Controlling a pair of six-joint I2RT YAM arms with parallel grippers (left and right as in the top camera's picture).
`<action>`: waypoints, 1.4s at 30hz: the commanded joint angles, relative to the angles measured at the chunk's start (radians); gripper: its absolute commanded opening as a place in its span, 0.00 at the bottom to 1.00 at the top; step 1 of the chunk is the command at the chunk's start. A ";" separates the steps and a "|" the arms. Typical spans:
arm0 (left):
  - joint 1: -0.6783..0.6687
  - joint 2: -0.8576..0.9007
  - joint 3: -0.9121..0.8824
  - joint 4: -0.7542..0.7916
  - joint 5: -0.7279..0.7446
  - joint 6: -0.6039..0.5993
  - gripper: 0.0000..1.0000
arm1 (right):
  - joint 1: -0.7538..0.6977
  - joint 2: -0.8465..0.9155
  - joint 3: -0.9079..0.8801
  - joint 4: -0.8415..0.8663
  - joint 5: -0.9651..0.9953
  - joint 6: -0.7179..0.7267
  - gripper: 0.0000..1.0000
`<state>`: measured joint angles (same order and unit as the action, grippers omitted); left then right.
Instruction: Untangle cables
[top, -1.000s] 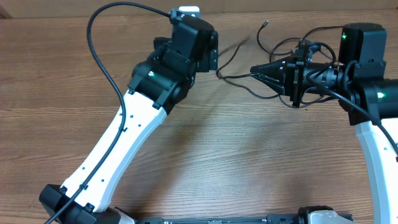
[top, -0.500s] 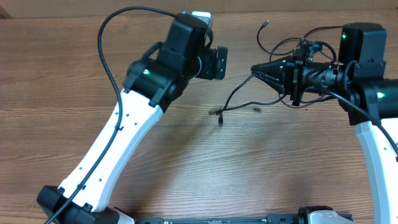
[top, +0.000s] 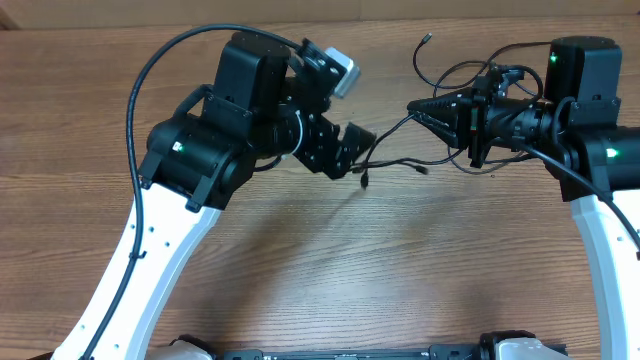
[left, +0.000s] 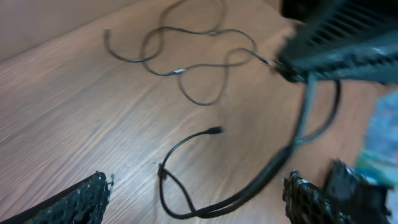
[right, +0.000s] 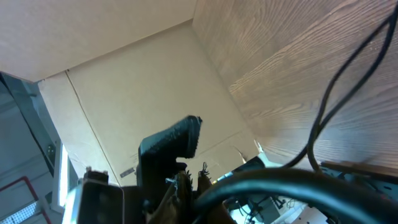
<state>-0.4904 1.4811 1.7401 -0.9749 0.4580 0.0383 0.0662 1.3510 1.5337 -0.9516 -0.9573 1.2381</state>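
Black cables (left: 177, 73) lie partly spread yet looped together; right gripper (top: 412, 107) pinches them, left gripper (top: 358, 150) gapes wide, empty. Separating is left.

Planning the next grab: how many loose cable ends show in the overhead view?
3. The far plug end lies alone at the back; the left plug end beside the left gripper; the middle plug end nearside of the right gripper. Others may hide in the cables there.
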 joint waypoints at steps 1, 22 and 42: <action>-0.001 -0.004 0.013 -0.017 0.097 0.119 0.90 | 0.005 -0.021 0.026 0.009 0.006 0.017 0.04; -0.040 0.068 -0.006 0.149 -0.051 0.041 0.93 | 0.005 -0.021 0.026 0.090 -0.096 0.169 0.04; -0.040 0.137 -0.006 0.392 -0.384 -0.295 1.00 | 0.044 -0.021 0.026 0.185 -0.284 0.266 0.04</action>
<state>-0.5316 1.6161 1.7344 -0.6243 0.1284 -0.1627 0.0830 1.3502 1.5337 -0.7696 -1.1629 1.5002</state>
